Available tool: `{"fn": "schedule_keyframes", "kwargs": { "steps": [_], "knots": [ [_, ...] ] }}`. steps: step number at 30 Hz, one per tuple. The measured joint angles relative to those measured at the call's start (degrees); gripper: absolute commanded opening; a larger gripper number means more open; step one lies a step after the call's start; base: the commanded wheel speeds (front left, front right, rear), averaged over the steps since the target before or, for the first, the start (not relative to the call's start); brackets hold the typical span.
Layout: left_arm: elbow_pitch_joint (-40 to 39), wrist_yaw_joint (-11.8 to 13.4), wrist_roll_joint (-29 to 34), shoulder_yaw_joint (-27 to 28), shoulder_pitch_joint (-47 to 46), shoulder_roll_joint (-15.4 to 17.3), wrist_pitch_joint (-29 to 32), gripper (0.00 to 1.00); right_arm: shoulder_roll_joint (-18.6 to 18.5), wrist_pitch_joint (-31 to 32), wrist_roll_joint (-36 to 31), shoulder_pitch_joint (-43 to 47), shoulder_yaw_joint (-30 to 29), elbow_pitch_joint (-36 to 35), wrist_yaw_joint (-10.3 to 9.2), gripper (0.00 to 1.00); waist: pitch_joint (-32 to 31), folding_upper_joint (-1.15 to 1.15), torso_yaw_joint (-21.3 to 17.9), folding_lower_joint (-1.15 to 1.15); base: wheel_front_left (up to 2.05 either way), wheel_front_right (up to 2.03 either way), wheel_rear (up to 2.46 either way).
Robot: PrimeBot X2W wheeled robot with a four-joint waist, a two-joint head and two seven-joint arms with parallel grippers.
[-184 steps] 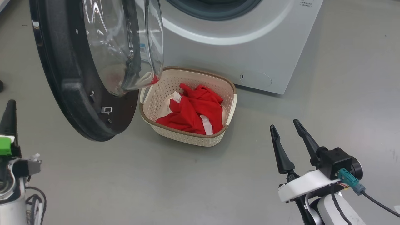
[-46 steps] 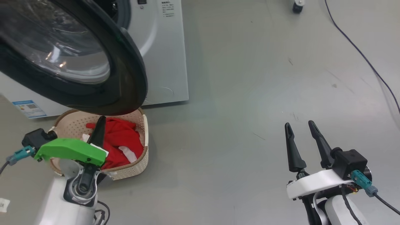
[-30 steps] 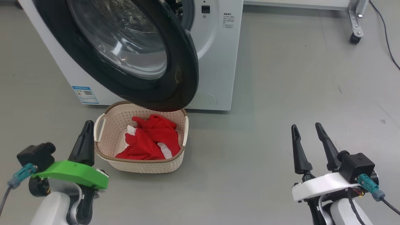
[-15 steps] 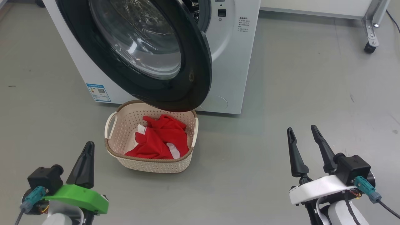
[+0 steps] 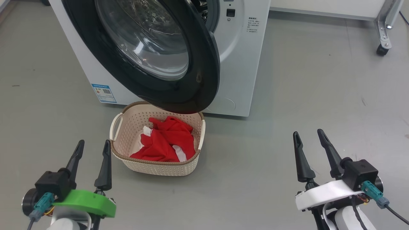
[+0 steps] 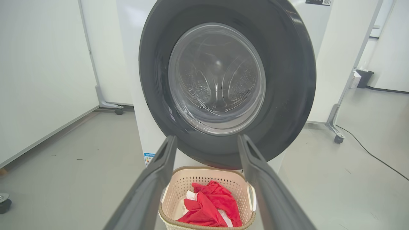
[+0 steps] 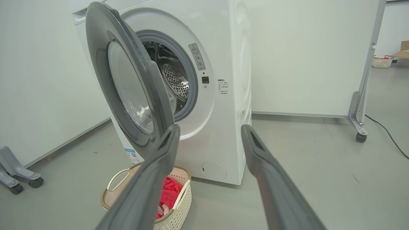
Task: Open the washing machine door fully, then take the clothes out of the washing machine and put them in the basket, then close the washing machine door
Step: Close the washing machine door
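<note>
One washing machine door, ajar. It is hinged on my left, with the free edge swung out from the one washing machine, so the steel drum shows through the gap on the right wrist cam. The door is round, so it has no long axis. Its glossy outer face points roughly at the left gripper, ahead of and above it, framed between that gripper's fingers on the left wrist cam. Not latched yet. One basket sits on the floor ahead of the left gripper, just beyond and right of its right fingertip, and well left of the right gripper. It has loop handles at its left and right ends; I can't call its long axis from these angles. One piece of clothes, red with white panels, is crumpled inside the basket with no clear direction. In the way: the door's bottom rim overhangs the basket's far rim, and I can't tell if they touch. Two grippers, both spread wide and empty, both well short of the door. Around: one blue label sticker low on the machine, one caster on a metal frame far ahead and right of the right gripper, and a second small basket far back on the right wrist cam.
</note>
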Motion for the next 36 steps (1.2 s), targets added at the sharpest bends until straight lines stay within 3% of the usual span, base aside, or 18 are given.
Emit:
{"fn": "schedule_keyframes", "kwargs": {
  "steps": [21,36],
  "knots": [
    [-2.37,0.41,4.38,0.85,3.41,-1.55,0.0,1.0,0.29,0.0,-0.18,0.01,-0.13,0.31,-0.56,1.0,0.32,0.0,-0.53,0.0,0.0,0.0,0.0],
    [-2.72,-0.67,6.36,0.9,4.26,-2.64,0.0,1.0,0.34,0.0,-0.47,0.02,-0.41,0.33,-0.59,1.0,-0.16,0.0,-1.23,0.0,0.0,0.0,0.0]
  ]
}}
